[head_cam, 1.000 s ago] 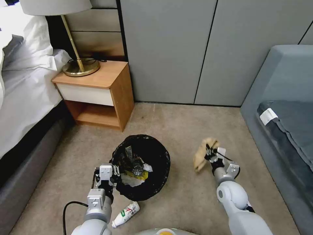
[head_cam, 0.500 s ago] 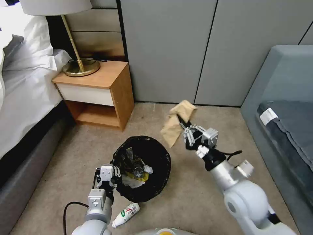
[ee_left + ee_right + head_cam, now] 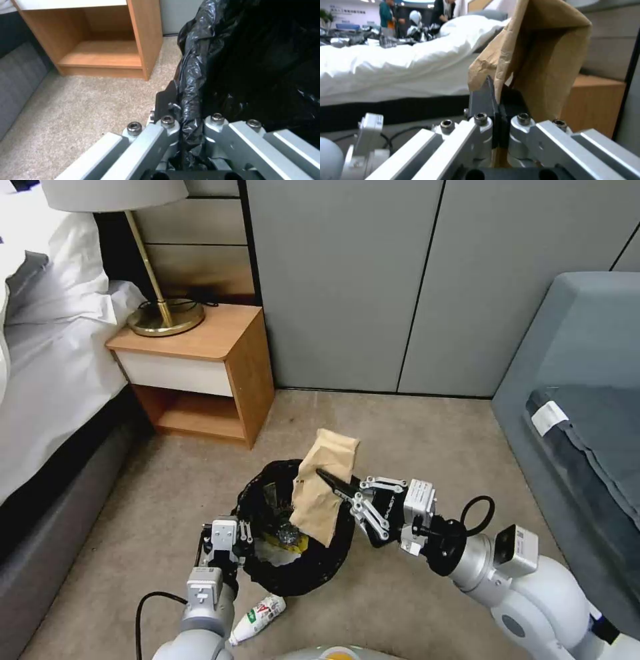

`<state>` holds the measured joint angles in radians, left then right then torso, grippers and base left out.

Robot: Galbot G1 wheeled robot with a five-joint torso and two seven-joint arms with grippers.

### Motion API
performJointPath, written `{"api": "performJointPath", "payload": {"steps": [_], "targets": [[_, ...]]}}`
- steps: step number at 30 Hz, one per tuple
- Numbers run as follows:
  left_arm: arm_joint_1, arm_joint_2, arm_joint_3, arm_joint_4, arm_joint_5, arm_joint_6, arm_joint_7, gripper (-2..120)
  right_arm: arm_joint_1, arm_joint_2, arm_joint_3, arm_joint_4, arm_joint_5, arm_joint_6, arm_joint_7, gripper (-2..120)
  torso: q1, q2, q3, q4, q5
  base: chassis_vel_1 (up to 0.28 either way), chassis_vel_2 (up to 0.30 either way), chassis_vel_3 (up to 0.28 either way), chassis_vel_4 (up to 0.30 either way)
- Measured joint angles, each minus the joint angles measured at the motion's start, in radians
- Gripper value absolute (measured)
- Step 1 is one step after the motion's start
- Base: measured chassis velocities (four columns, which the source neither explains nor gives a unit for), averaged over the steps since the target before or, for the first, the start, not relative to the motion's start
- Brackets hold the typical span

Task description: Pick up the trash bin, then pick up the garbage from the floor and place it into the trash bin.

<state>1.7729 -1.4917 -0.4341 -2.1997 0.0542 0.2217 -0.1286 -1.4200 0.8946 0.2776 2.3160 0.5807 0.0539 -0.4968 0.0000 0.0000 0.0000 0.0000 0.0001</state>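
A bedroom, or a staged one: a bed with rumpled white linen [image 3: 47, 347]; a wooden nightstand with an open shelf [image 3: 200, 370] carrying a brass-based lamp [image 3: 163, 317]; beige carpet [image 3: 400, 440]; grey wall panels [image 3: 347, 280]; a grey upholstered sofa [image 3: 580, 380].

Brown paper bag [image 3: 325, 483], black-lined bin [image 3: 319, 567]

Both arms are glossy white-grey shells with rounded joints. The right hand [image 3: 331, 481], mid-frame, has silver linkage bars, dark fingers, hex-socket screws and a looped black cable. The left hand [image 3: 235, 543], lower left, is a boxy silver unit trailing a black cable.
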Motion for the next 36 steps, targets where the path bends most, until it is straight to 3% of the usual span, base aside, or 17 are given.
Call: {"api": "performJointPath", "payload": {"steps": [5,12,19,24,36], "targets": [[0.005,-0.002,0.001,-0.002,0.007,0.0,0.001,1,0.02,-0.024,-0.039,-0.023,-0.005,-0.032,0.035,0,0.0,0.0,0.0,0.0,-0.0002,0.0,0.0,0.0,0.0],[0.01,-0.008,0.012,-0.003,0.024,-0.003,0.003,1,0.07,-0.017,-0.145,-0.049,-0.039,-0.117,0.171,0,0.0,0.0,0.0,0.0,-0.0002,0.0,0.0,0.0,0.0],[0.011,-0.012,0.026,0.001,0.047,-0.004,0.003,1,0.137,-0.016,-0.244,-0.059,-0.093,-0.269,0.281,0,0.0,0.0,0.0,-0.0001,-0.0002,0.0,0.0,0.0,0.0],[0.008,-0.017,0.039,0.006,0.063,-0.005,0.005,1,0.251,-0.023,-0.369,-0.072,-0.057,-0.459,0.383,0,0.0,0.0,0.0,0.0002,-0.0001,0.0,0.0,0.0,0.0],[0.005,-0.018,0.039,0.009,0.068,-0.005,0.005,1,0.322,-0.021,-0.477,-0.109,0.018,-0.586,0.467,0,0.0,0.0,0.0,0.0,-0.0002,0.0,0.0,0.0,0.0]]}}
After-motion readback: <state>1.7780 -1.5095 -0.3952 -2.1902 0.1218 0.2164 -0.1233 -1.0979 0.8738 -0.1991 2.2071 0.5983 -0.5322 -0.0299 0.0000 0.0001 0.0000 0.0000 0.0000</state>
